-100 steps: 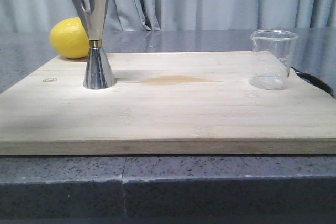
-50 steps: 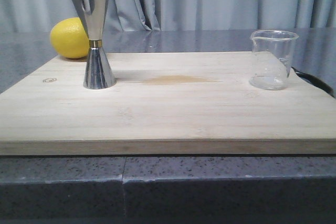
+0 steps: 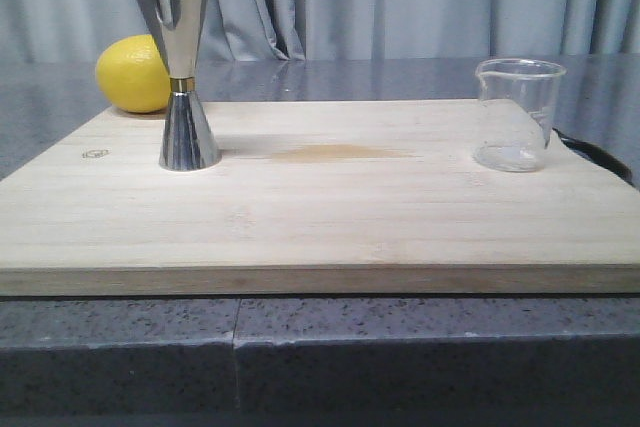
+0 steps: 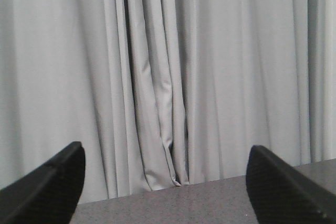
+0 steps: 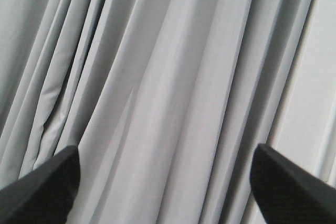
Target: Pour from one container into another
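Both grippers, left [image 4: 165, 192] and right [image 5: 165, 192], spread, facing curtain. Nothing grasped yet. Beaker [image 3: 515, 114] at 3 o'clock, jigger [image 3: 183, 72] at 9. Next: right reaches beaker.

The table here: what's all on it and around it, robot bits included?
Board: one, pale wood, lying flat on the counter.
Jigger: one, shiny steel with a gold band, upright on the board's left part.
Beaker: one, clear glass, upright on the board's right part, spout to the left.
Lemon: one, yellow, on the board's back left corner, partly behind the jigger.
Counter: one, dark grey speckled, under the board.
Curtain: grey, pleated, across the back.
Dark object: one, black, past the board's right edge; cannot tell what it is.
Left gripper: black fingers wide apart, holding nothing, facing the curtain.
Right gripper: black fingers wide apart, holding nothing, facing the curtain.
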Available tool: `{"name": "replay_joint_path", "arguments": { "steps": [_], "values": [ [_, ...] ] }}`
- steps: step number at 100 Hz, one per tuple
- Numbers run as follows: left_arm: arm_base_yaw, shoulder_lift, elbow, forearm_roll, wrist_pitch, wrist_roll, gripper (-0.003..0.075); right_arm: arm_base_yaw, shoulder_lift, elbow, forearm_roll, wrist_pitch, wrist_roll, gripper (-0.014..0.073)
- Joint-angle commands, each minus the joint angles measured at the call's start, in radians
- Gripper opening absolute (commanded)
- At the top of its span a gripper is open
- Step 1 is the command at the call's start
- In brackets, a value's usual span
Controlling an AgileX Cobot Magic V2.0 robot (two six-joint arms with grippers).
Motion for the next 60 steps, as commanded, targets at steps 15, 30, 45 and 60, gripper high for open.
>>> {"name": "replay_joint_path", "arguments": {
  "steps": [15,30,45,60],
  "values": [
    [0.013,-0.13,-0.036,0.018,0.031,0.001,0.0566,-0.057,-0.125,-0.03,-0.067,0.143,-0.071,0.0597],
    [0.013,-0.211,-0.036,0.019,0.149,0.001,0.0566,-0.072,-0.195,-0.027,-0.068,0.275,-0.071,0.0597],
    [0.013,-0.258,-0.036,0.096,0.27,0.001,0.0566,-0.089,-0.234,-0.005,-0.15,0.339,-0.045,0.0596],
    [0.013,-0.273,-0.036,0.118,0.275,0.001,0.0566,-0.125,-0.237,0.038,-0.261,0.289,0.1,0.0596]
  ]
}}
